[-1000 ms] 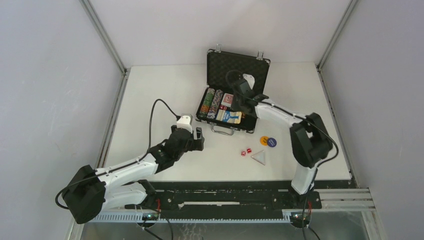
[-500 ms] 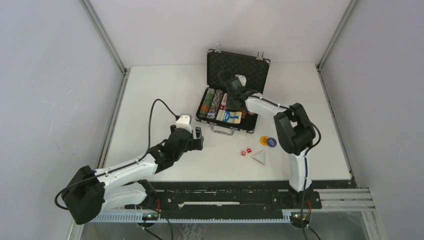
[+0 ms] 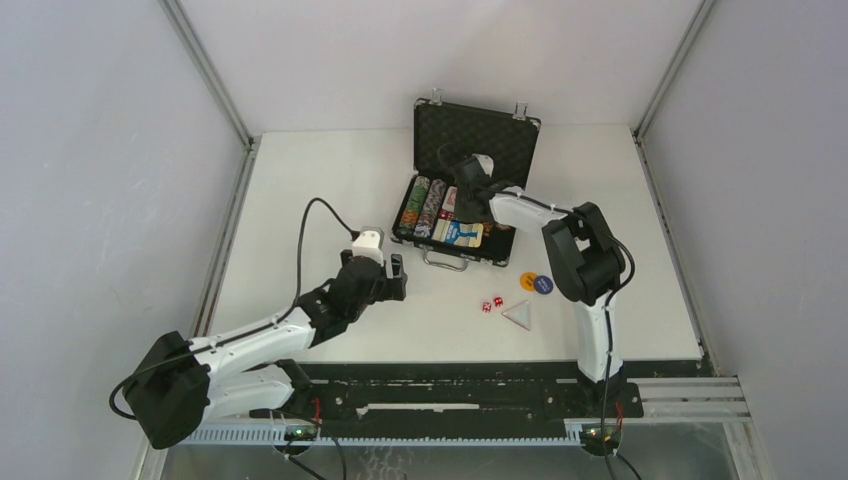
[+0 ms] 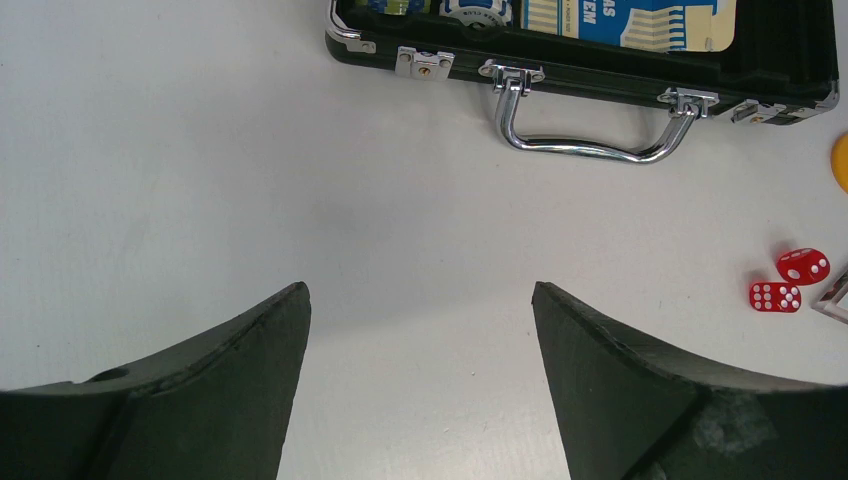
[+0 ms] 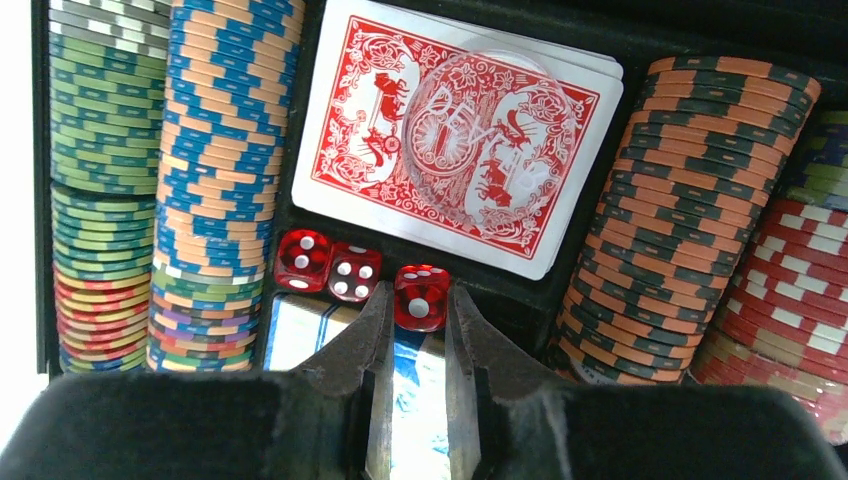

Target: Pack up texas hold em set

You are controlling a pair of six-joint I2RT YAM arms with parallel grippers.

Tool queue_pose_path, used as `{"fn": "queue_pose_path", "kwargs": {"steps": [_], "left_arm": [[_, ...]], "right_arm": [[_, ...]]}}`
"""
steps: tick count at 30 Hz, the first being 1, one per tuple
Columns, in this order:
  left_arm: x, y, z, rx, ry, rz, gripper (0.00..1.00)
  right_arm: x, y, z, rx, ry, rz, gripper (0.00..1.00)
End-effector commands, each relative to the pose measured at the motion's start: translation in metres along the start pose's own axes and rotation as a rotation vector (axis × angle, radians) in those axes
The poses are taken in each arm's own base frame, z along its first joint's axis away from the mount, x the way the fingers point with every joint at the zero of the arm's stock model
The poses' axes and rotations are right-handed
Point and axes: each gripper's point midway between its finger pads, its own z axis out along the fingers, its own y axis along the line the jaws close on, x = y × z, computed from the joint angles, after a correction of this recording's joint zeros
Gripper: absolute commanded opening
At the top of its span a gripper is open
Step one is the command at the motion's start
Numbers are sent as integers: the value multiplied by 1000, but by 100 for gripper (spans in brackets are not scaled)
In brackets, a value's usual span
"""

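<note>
Right gripper: clamped on one red die, low over the dice slot of the open briefcase, just beside two seated dice; red-backed cards straight ahead, chip rows flanking. Left gripper: jaws wide apart, nothing held, above the table; two loose dice off to its right.

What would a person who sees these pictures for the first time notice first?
The open black briefcase at the far side of the table, packed with striped poker chips and red-backed cards. Inside it, the right arm's jaws pinch a red die beside two others. Two more dice lie loose on the table.
</note>
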Motion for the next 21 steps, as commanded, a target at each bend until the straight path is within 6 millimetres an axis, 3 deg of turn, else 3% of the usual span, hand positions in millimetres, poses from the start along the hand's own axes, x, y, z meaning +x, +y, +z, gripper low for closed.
{"fn": "queue_pose_path", "kwargs": {"steps": [1, 9, 12, 14, 21], "left_arm": [[-24, -6, -2, 2, -58, -4, 86], [-23, -5, -1, -1, -56, -1, 86], [-23, -6, -1, 0, -55, -1, 86], [-23, -6, -1, 3, -53, -1, 85], [-21, -10, 0, 19, -40, -1, 85]], "right_arm": [[-21, 7, 1, -21, -47, -7, 7], [-20, 9, 11, -24, -36, -3, 11], [-20, 12, 10, -39, -32, 3, 32], [-21, 14, 7, -52, -37, 7, 40], [-32, 14, -19, -73, -81, 13, 46]]}}
